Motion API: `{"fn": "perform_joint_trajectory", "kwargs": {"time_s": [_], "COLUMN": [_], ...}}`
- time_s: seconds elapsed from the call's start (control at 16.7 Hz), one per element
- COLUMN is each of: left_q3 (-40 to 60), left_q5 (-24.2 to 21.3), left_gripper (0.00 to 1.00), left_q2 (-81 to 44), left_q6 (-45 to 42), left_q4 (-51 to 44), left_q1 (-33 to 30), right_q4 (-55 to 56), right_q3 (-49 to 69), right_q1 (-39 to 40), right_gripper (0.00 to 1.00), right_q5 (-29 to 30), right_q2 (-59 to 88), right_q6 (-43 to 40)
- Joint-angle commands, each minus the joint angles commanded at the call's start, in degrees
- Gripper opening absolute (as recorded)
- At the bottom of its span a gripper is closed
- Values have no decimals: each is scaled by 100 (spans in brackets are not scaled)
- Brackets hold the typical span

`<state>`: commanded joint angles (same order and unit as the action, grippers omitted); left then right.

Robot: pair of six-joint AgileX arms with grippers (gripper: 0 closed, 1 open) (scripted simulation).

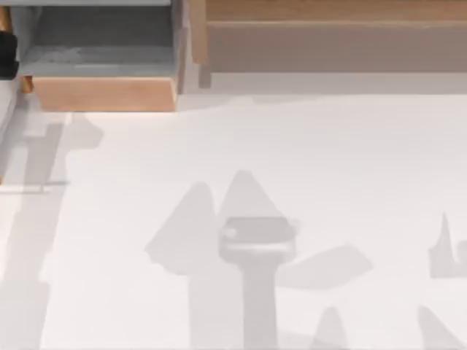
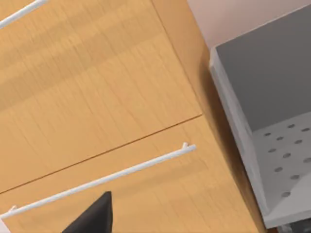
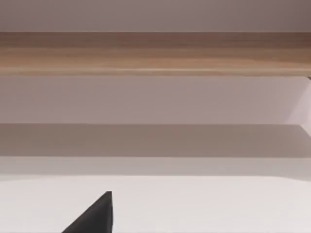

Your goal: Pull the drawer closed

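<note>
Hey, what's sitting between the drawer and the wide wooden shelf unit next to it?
Nothing sits there. In the top view, the drawer and the shelf unit are separated by a narrow bare gap of white table.

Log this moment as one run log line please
task: close drawer | drawer: open, top view's upper left | left gripper: facing wood front with white handle, no contact | right gripper: facing shelf unit

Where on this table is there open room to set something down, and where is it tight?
Free: the broad white table in front of the light tan-fronted drawer and the wide grey-brown wooden shelf unit. Tight: the far left corner, where the open drawer juts out beside the shelf unit.
</note>
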<state>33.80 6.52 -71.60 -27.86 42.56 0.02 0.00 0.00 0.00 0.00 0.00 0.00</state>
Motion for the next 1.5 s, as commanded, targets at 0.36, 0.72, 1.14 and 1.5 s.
{"fn": "perform_joint_trajectory", "kwargs": {"time_s": [0.36, 0.72, 1.14, 1.5], "left_q3": [-528, -904, -879, -863], "left_q5": [-1987, -3819, -4989, -4990], "left_gripper": [100, 100, 100, 100], "left_q2": [-1276, -2789, -4213, -4244], "left_q6": [-2533, -4873, -6299, -6323], "left_q4": [2058, 3740, 4556, 4548], "left_q1": [2280, 3850, 4123, 4094], "right_q4": [0, 0, 0, 0], "right_q3": [0, 0, 0, 0], "right_q1": [0, 0, 0, 0], "right_gripper": [100, 100, 100, 100], "right_q5": [0, 0, 0, 0], "right_q2": [0, 0, 0, 0], "right_q6": [0, 0, 0, 0]}}
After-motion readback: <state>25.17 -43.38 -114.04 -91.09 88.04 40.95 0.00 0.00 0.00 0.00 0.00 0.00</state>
